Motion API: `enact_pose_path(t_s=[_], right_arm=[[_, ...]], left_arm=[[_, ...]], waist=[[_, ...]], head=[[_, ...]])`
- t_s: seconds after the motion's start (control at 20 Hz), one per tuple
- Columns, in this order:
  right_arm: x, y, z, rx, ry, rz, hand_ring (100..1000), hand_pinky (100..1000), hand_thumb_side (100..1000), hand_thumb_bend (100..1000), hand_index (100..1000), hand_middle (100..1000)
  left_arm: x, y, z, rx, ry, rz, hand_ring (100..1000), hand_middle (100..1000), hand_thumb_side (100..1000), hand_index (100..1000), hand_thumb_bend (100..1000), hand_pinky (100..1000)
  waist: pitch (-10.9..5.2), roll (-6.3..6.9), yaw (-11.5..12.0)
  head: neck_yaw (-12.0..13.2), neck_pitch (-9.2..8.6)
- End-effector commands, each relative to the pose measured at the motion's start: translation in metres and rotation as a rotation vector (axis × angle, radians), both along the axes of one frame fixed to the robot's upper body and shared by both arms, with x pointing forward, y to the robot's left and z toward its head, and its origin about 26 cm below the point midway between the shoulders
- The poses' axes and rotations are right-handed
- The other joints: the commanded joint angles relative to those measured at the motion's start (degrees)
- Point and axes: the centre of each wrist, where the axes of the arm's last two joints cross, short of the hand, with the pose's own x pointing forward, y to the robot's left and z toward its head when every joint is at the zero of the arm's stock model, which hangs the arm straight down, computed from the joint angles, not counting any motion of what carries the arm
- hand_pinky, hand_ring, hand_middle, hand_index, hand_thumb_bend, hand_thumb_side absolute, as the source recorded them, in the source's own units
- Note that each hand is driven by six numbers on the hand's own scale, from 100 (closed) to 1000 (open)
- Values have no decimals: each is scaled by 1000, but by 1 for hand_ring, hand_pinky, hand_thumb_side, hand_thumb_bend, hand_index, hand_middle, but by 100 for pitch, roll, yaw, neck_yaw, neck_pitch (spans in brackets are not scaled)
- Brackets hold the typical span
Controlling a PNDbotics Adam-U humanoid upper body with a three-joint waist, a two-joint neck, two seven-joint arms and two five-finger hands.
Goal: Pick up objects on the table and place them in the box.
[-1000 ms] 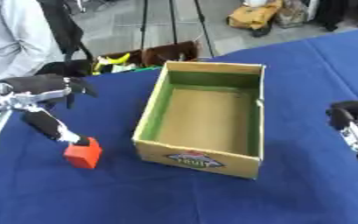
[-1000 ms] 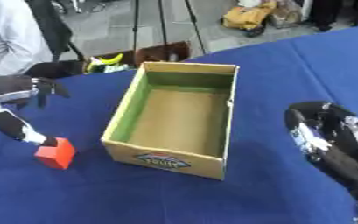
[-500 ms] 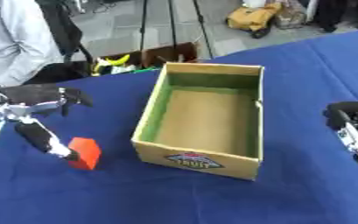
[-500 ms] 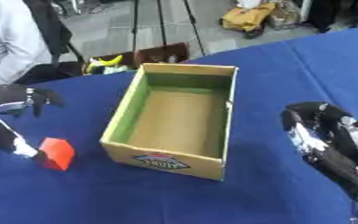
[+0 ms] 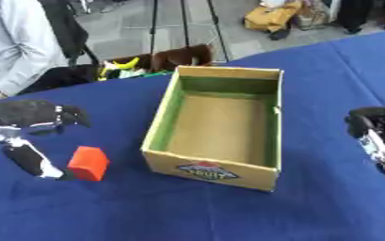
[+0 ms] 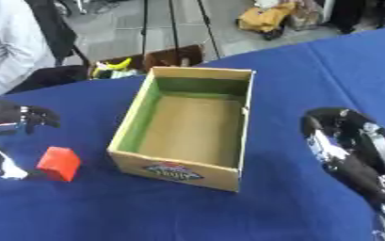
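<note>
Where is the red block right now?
The red block sits on the blue table, left of the cardboard box, beside the left hand.

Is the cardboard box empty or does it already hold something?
Empty. The box shows only its bare brown floor and green inner walls; the red block sits outside on the blue table, by the left hand.

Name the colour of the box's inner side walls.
Green, seen best in the left eye view on the box.

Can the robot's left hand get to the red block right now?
Probably yes. The left hand is right beside the red block on the blue table, with nothing between them.
</note>
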Motion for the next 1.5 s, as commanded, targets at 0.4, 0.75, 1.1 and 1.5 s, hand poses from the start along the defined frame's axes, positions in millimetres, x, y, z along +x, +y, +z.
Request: enact_pose_path(t_s=[0.4, 0.75, 1.1, 1.5], right_arm=[[-2, -1, 9, -6, -34, 1, 791, 851, 490, 262, 703, 502], [-2, 0, 9, -3, -36, 2, 791, 851, 490, 261, 703, 502], [-2, 0, 10, -1, -38, 3, 792, 851, 490, 261, 703, 502], [-2, 0, 10, -2, -38, 1, 792, 852, 490, 263, 703, 501]], left_arm=[[2, 8, 1, 289, 184, -83, 619, 874, 495, 914, 647, 406], [4, 4, -6, 270, 197, -90, 616, 867, 491, 893, 627, 387], [8, 0, -14, 260, 215, -110, 596, 806, 490, 864, 591, 360], [7, -3, -7, 217, 189, -109, 524, 679, 596, 736, 301, 268]], waist=[[-90, -42, -22], [-80, -45, -31], [-67, -48, -41], [-58, -47, -41]], head=[[36, 20], [35, -10], [28, -32], [41, -11]])
